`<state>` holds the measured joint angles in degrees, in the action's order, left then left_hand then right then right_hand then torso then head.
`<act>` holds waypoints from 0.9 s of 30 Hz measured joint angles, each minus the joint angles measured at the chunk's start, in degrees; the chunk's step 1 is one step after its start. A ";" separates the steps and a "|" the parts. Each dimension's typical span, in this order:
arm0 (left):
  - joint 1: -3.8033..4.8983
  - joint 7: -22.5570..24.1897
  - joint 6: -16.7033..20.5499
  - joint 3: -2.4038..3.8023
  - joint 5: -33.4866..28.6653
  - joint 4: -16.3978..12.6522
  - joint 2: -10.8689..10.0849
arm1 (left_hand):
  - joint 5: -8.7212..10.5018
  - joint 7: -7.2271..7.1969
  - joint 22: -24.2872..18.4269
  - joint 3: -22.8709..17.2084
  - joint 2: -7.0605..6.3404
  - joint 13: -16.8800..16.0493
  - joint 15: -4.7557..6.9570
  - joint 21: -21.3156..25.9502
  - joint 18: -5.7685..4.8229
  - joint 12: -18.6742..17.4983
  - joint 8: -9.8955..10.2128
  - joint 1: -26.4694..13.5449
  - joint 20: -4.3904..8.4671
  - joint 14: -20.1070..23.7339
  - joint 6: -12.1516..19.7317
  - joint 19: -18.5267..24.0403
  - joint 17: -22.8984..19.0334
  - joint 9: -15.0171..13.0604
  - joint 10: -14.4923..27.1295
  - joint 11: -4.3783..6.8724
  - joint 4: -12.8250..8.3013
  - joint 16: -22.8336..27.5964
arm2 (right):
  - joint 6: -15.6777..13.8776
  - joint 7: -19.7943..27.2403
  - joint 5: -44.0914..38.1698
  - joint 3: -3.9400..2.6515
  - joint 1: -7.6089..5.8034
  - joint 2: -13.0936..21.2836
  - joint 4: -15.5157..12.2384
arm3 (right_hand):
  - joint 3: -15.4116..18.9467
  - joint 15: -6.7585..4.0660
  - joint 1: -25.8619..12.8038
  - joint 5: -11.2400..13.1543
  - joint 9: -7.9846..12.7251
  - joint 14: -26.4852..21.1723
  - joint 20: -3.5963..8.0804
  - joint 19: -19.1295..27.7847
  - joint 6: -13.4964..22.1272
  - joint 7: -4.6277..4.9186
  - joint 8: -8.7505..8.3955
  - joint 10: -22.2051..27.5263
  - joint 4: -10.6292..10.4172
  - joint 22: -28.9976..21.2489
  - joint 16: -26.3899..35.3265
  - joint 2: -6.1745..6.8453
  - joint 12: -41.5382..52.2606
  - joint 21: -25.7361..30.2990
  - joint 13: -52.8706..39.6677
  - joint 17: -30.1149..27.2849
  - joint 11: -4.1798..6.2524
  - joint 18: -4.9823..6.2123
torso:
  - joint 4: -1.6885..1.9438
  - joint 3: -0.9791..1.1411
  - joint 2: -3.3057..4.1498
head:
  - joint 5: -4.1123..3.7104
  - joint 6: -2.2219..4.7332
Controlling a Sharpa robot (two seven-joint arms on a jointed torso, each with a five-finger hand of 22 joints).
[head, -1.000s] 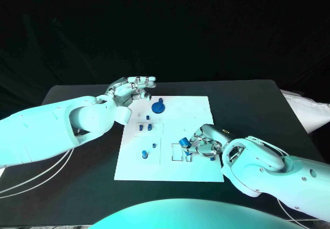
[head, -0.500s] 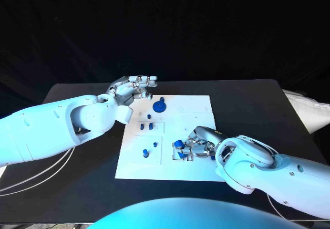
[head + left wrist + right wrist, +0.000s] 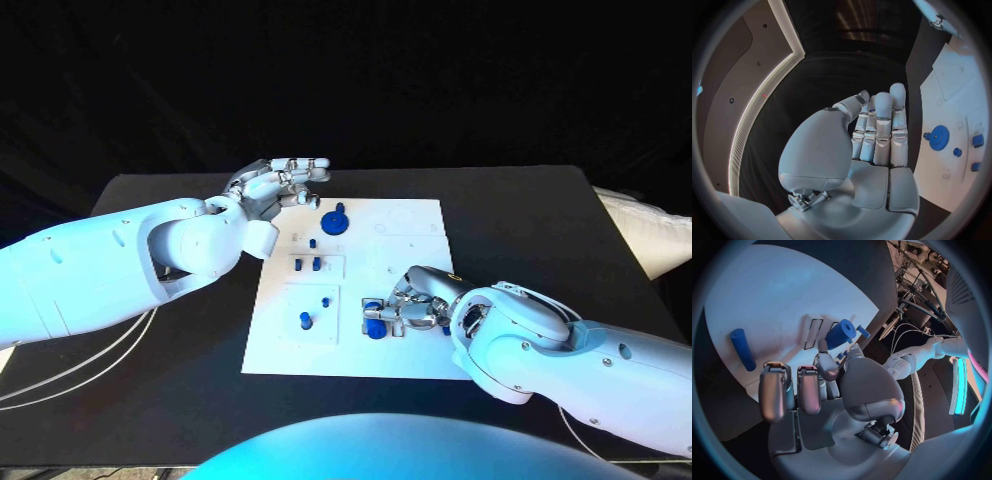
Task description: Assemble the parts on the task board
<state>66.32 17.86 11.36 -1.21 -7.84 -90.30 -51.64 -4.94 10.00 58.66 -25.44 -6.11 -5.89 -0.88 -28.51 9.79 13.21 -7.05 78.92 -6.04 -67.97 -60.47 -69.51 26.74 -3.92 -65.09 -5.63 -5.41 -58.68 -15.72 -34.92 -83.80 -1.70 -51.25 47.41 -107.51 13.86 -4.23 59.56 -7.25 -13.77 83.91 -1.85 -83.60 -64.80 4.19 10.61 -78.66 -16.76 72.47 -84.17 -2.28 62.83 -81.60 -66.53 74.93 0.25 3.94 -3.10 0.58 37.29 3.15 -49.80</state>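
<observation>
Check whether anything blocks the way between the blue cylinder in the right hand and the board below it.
Nothing visible does. The right hand pinches the blue cylinder just over the outlined slots on the white task board.

From up high we look down on the whole task board (image 3: 346, 290), and our two wrist cameras sit close behind each hand, both sharing that board (image 3: 954, 100) (image 3: 767, 295), though each sees it turned a different way.

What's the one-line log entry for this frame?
left hand: idle, off board corner | right hand: pinching blue cylinder over task board
</observation>
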 measured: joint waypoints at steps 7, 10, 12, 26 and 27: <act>0.00 -0.08 -0.09 0.00 0.00 0.00 -0.01 | 0.00 0.20 -0.07 0.14 0.00 0.00 0.16 0.22 0.00 0.00 0.00 0.00 0.00 0.17 0.21 0.00 -0.05 0.00 0.18 -0.18 -0.14 -0.09 | -0.02 -0.04 -1.43 0.00 0.00 0.09 -0.04 | 0.58 0.00 -0.60 1.37 -0.48 0.00 -0.22 0.23 0.00 0.00 0.00 0.00 0.02 -0.07 0.17 0.89 -0.54 0.00 0.35 0.00 0.00 0.00 | 0.04 0.04 0.02 | -0.05 0.07; 0.00 -0.12 -0.14 0.00 0.00 0.00 -0.02 | 0.00 0.20 -0.11 0.31 0.00 0.00 0.16 0.22 0.00 0.00 0.00 0.00 0.00 0.18 0.21 0.00 -0.11 0.00 0.18 -0.18 0.03 -0.09 | 0.02 -0.04 -2.04 0.01 0.00 0.11 -0.09 | -0.49 0.00 4.84 -0.41 -0.90 0.00 -0.22 0.22 0.00 0.00 -0.22 0.00 2.25 0.01 0.17 1.17 -0.55 0.00 0.13 -0.01 0.00 0.00 | 0.07 0.04 0.03 | -0.07 0.04; 0.00 -0.14 -0.17 0.00 0.00 0.00 -0.02 | 0.00 0.20 -0.12 0.31 0.00 0.00 0.16 0.22 0.00 0.00 0.00 0.00 0.00 0.17 0.21 0.00 -0.11 0.00 0.18 -0.18 0.03 -0.09 | 0.10 -0.04 -2.40 0.00 0.00 0.09 -0.13 | -1.45 0.01 9.09 -0.73 -1.20 0.00 -0.22 0.22 0.00 -0.01 -0.22 0.00 4.31 0.18 0.17 1.06 -0.55 0.00 -0.13 -0.01 0.00 0.00 | 0.07 0.04 0.05 | -0.10 0.01; 0.00 -0.25 -0.35 0.00 0.01 0.01 -0.03 | 0.00 0.19 -0.11 0.31 0.00 0.01 0.15 0.21 0.00 0.00 0.00 0.00 0.00 0.17 0.21 0.00 -0.11 0.00 0.18 -0.18 0.03 -0.09 | 1.15 -0.04 -4.83 0.00 -0.05 -0.85 0.41 | -3.70 0.02 16.97 1.66 -2.06 0.01 -0.22 0.22 -0.01 -0.01 0.04 -0.14 8.85 1.37 -0.06 0.37 -0.64 -0.29 -0.93 -0.02 0.11 0.01 | 0.19 0.06 0.09 | -0.13 -0.18; 0.00 -0.26 -0.35 0.00 0.01 0.01 -0.03 | 0.00 0.19 -0.11 0.31 0.00 0.01 0.15 0.21 0.01 0.00 0.00 0.00 0.00 0.17 0.21 0.00 -0.10 0.00 0.18 -0.18 0.03 -0.09 | 1.11 -0.03 -4.91 0.01 -0.04 -0.83 0.41 | -3.83 0.02 16.46 1.12 -2.06 0.01 -0.22 0.22 -0.01 -0.01 0.04 -0.24 8.65 1.37 -0.06 -0.13 -0.65 -0.29 -0.96 -0.02 0.21 0.00 | 0.19 0.06 0.09 | -0.12 -0.19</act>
<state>66.32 17.60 11.01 -1.22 -7.84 -90.28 -51.66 -4.94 10.19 58.55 -25.13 -6.11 -5.88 -0.73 -28.29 9.80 13.21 -7.05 78.92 -6.05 -67.80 -60.26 -69.51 26.64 -3.92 -64.91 -5.81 -5.38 -58.76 -14.61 -34.95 -88.71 -1.69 -51.30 46.58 -107.10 10.03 -4.21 76.02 -6.13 -15.84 83.92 -2.08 -83.38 -64.81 4.18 10.64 -78.90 -8.11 73.84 -84.23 -2.41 62.19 -81.89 -67.48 74.91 0.46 3.95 -2.91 0.64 37.39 3.03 -49.99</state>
